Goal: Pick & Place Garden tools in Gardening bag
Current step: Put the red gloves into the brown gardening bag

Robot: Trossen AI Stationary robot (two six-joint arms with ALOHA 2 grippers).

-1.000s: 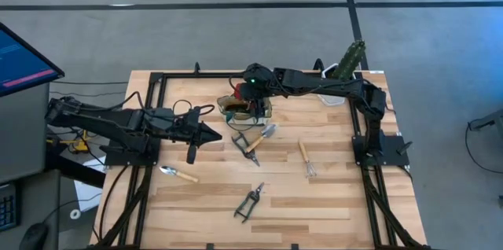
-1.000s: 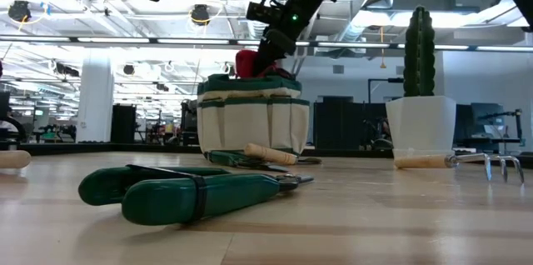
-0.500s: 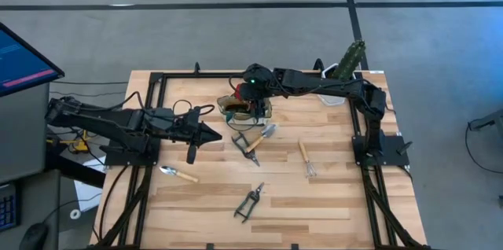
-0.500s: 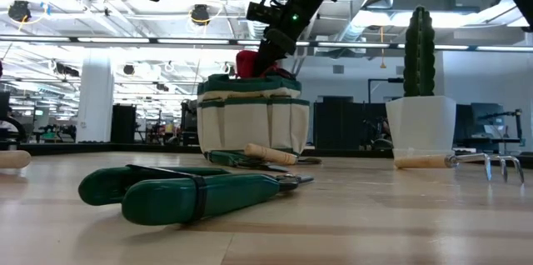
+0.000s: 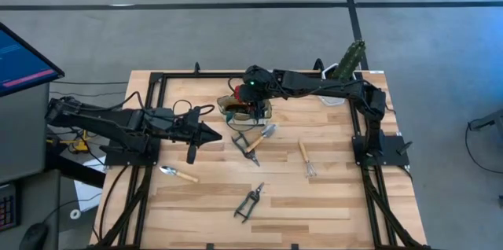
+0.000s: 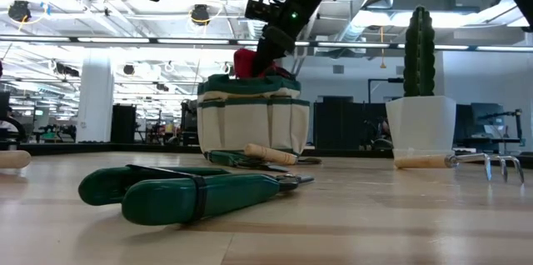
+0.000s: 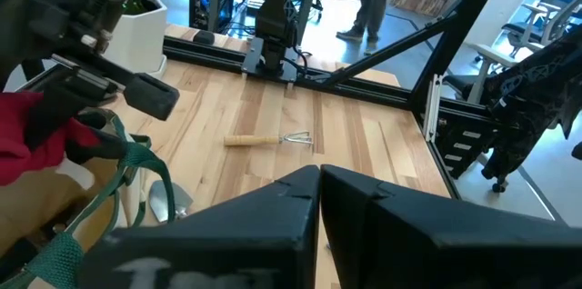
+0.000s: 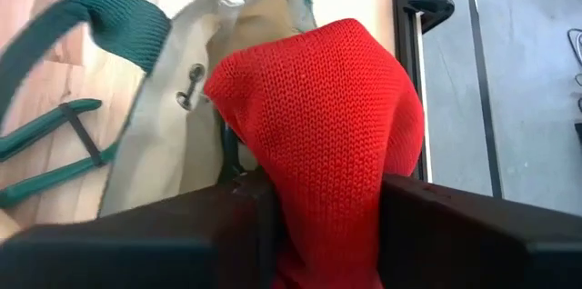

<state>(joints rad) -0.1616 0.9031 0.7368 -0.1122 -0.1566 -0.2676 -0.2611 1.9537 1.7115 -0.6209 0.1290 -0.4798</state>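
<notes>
The cream gardening bag (image 5: pixel 245 108) with green trim stands at the table's far middle, also seen in the low view (image 6: pixel 252 123). My right gripper (image 5: pixel 250 97) hangs over its mouth, partly open around a red knitted tool head (image 8: pixel 327 98) that sticks up out of the bag (image 6: pixel 244 61). On the wood lie a wooden-handled trowel (image 5: pixel 259 140), green shears (image 6: pixel 191 192), dark shears (image 5: pixel 249 201), a small hand fork (image 5: pixel 306 158) and a thin wooden-handled tool (image 5: pixel 179 174). My left gripper (image 5: pixel 212 134) hovers shut at the left, holding nothing. My right gripper has the red knitted head's lower part (image 8: pixel 323 225) between its two fingers (image 8: pixel 227 225), one on each side. The fingers slant down from the table's right and far side. The red head stands upright above the bag's mouth (image 8: pixel 227 16); what lies below the fingers is hidden.
A white pot with a green cactus (image 5: pixel 346 65) stands at the far right corner, close behind my right arm. A black frame (image 5: pixel 157 85) runs round the table. A monitor (image 5: pixel 23 61) stands beyond the left edge. Bare wood lies along the near edge.
</notes>
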